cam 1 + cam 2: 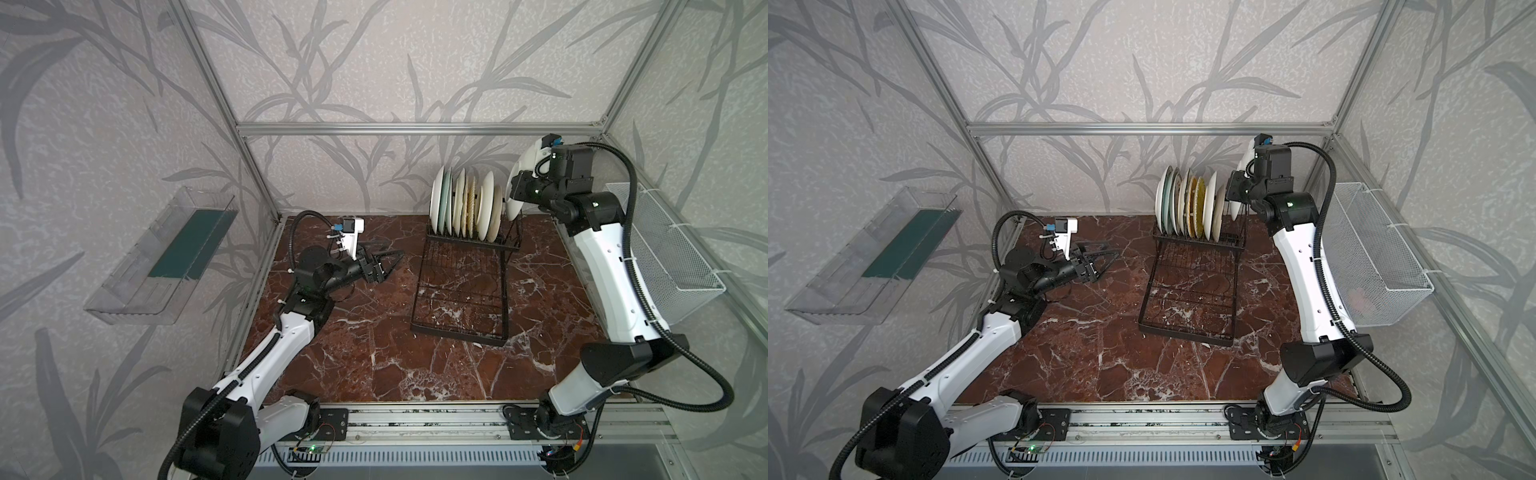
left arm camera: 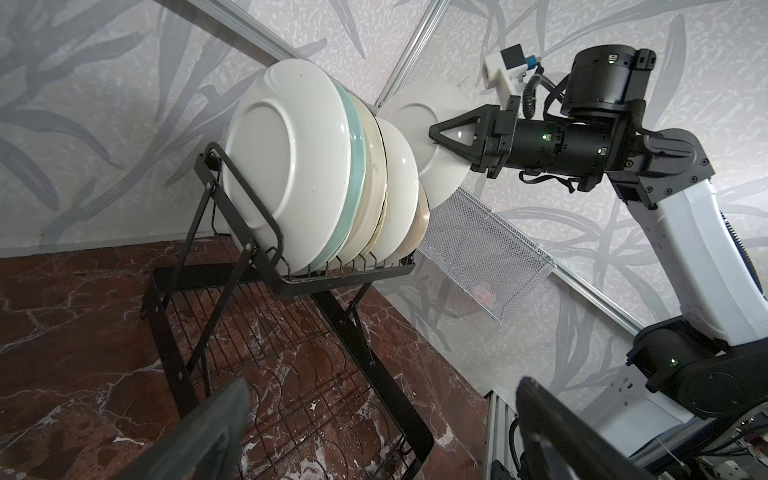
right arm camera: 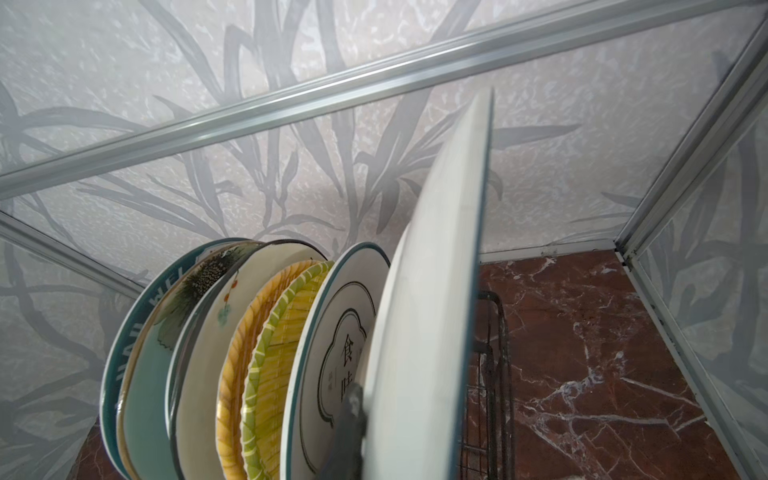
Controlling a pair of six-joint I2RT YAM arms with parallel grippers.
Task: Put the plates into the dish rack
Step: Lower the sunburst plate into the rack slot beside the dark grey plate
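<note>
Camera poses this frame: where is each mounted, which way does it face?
Both top views: high in front, looking down and back over the table; left arm, right arm show.
Left wrist: low on left arm, facing the dish rack and right tool gripping a white plate; own fingers at the edge.
Right wrist: raised beside the rack, looking along that plate at the racked plates; own finger shows.
Shared: racked plates, in every view.
</note>
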